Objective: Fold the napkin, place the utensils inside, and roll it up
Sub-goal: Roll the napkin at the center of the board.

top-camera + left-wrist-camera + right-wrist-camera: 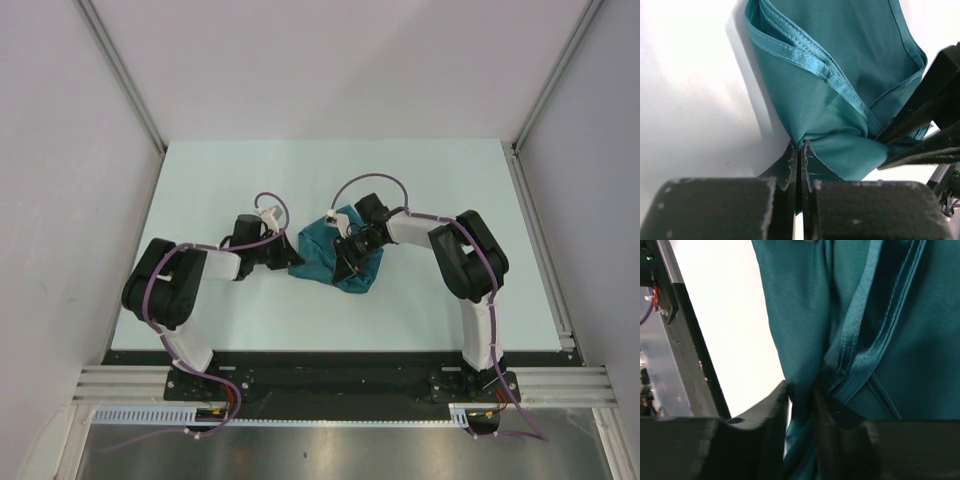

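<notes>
- Closest to us, the left hand (799,146) has its fingers pressed together on a gathered corner of the napkin (840,65).
- Over to the right hand (800,395): a hemmed fold sits between its narrowly set fingers, which are opening around it.
- We see the napkin bunched in the middle of the bench (420,190), between both hands, with no neat fold showing.
- We cannot spot the fork anywhere, and whether the cloth hides it we cannot tell.
- We see no container. We judge the folding unfinished, with loading and rolling left.
</notes>
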